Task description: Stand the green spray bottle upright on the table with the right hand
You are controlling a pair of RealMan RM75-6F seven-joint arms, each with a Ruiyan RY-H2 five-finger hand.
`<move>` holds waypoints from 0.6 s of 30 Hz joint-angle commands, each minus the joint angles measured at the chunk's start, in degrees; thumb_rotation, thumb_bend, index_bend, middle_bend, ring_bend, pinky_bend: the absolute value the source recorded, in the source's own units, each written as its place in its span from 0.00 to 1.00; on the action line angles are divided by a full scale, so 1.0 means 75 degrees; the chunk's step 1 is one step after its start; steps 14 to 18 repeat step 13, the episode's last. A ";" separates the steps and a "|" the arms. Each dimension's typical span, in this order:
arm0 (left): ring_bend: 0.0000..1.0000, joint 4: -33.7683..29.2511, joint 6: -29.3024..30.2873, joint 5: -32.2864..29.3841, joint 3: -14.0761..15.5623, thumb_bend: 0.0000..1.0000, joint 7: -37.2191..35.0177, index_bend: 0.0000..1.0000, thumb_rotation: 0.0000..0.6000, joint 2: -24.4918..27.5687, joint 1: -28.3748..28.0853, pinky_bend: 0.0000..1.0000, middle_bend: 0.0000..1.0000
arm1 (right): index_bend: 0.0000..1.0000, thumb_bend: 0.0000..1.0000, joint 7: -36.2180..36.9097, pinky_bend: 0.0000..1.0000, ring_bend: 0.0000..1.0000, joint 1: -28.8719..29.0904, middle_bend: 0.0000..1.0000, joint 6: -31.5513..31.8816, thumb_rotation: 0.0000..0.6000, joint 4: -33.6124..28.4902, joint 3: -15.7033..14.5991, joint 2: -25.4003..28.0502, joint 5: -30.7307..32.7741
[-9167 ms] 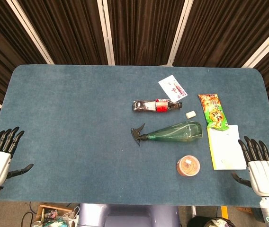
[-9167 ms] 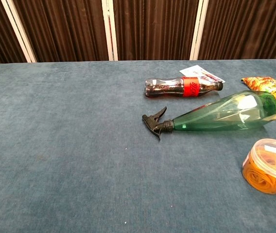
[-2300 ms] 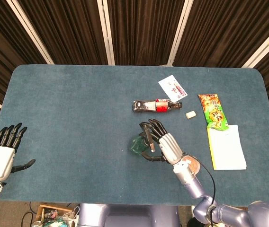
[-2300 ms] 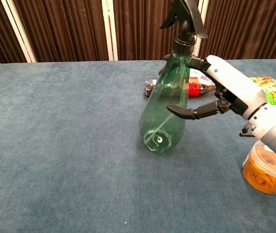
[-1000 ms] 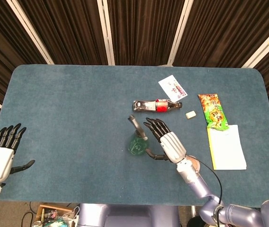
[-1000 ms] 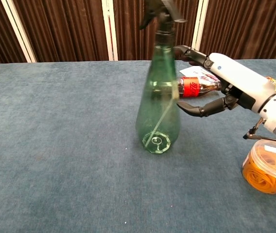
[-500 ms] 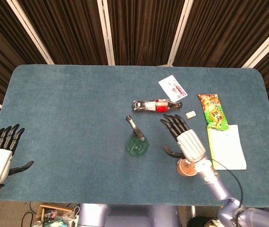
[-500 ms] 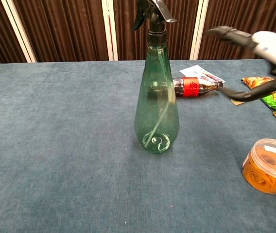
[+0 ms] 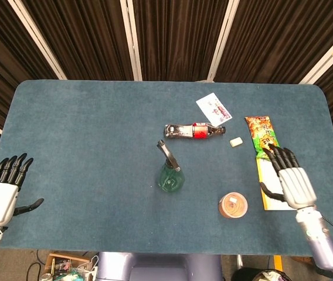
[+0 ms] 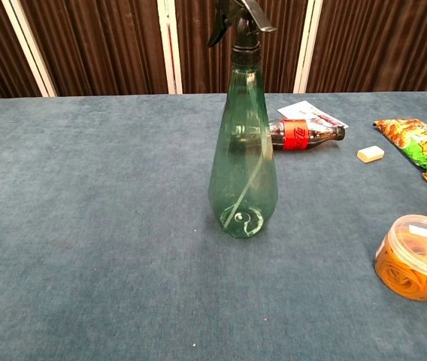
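Observation:
The green spray bottle [image 10: 243,158] stands upright on the blue table [image 10: 86,226], its black trigger head at the top; from above the green spray bottle [image 9: 170,173] shows near the table's middle. My right hand [image 9: 292,178] hovers open over the right side of the table, well clear of the bottle, fingers spread and empty. My left hand [image 9: 1,193] is open off the table's front left corner. Neither hand shows in the chest view.
A cola bottle [image 9: 193,131] lies behind the spray bottle. A round orange tub [image 9: 233,205], a white notepad [image 9: 279,181], a green snack packet [image 9: 264,136], a small white eraser [image 9: 235,141] and a printed card [image 9: 213,108] sit to the right.
My right hand has let go of the spray bottle and drawn back to the right, out of the chest view. The bottle stays standing. The left hand has not moved.

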 commanded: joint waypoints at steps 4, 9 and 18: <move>0.00 0.0030 -0.0006 0.0010 0.0011 0.03 0.0046 0.00 1.00 -0.0033 0.0000 0.07 0.00 | 0.00 0.37 -0.1929 0.00 0.00 -0.1199 0.00 0.1281 1.00 -0.0661 -0.0256 0.0202 0.0573; 0.00 0.0076 -0.0081 0.0010 0.0011 0.03 0.0083 0.00 1.00 -0.0076 -0.0045 0.07 0.00 | 0.00 0.37 -0.2501 0.00 0.00 -0.1646 0.00 0.1676 1.00 -0.0700 -0.0387 -0.0047 0.0501; 0.00 0.0063 -0.0095 0.0033 0.0034 0.03 0.0097 0.00 1.00 -0.0084 -0.0049 0.07 0.00 | 0.00 0.37 -0.2461 0.00 0.00 -0.1711 0.00 0.1705 1.00 -0.0597 -0.0225 -0.0146 0.0520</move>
